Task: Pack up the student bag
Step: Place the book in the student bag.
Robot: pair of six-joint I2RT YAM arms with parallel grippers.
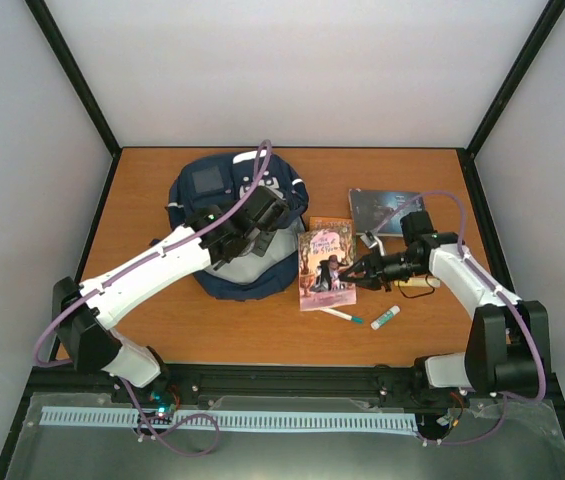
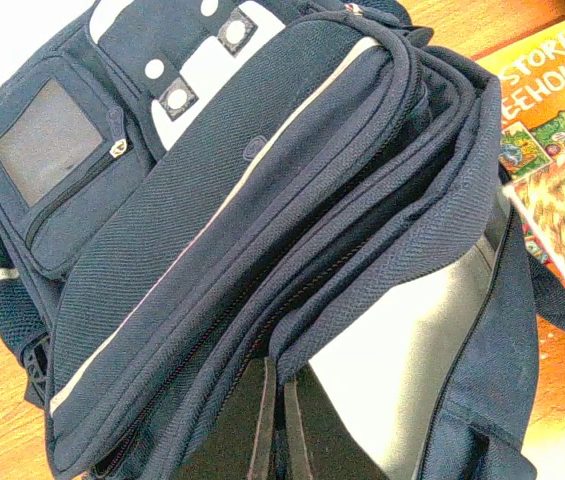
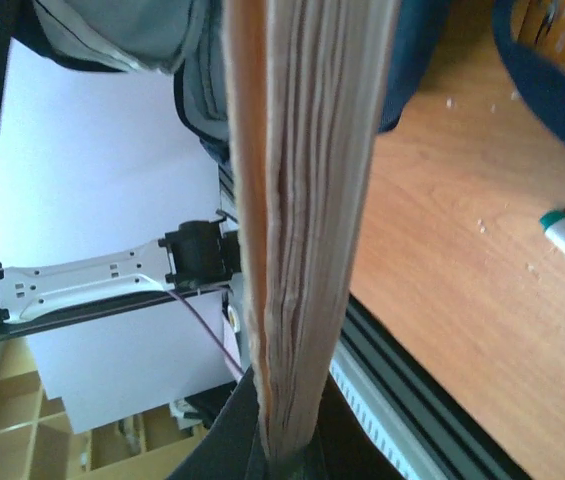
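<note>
Backpack [image 1: 287, 190] lies on the far left-of-centre part of the table [image 1: 212, 320], with its clear-window pocket on the far side and its open mouth facing the near side. The left arm reaches over it from the near left. The left gripper [image 2: 274, 400] sits right at the mouth, its jaws pinched together on the rim fabric where the grey lining shows. Just to the right of the bag, the right gripper [image 1: 345, 272] is clamped on an illustrated book [image 1: 322, 255], holding it by its right edge; the wrist camera looks straight along the page edges. A second, dark book [image 1: 382, 210] lies farther right. A pen [image 1: 342, 315] and a green-capped white stick [image 1: 385, 318] rest nearer the front edge.
</note>
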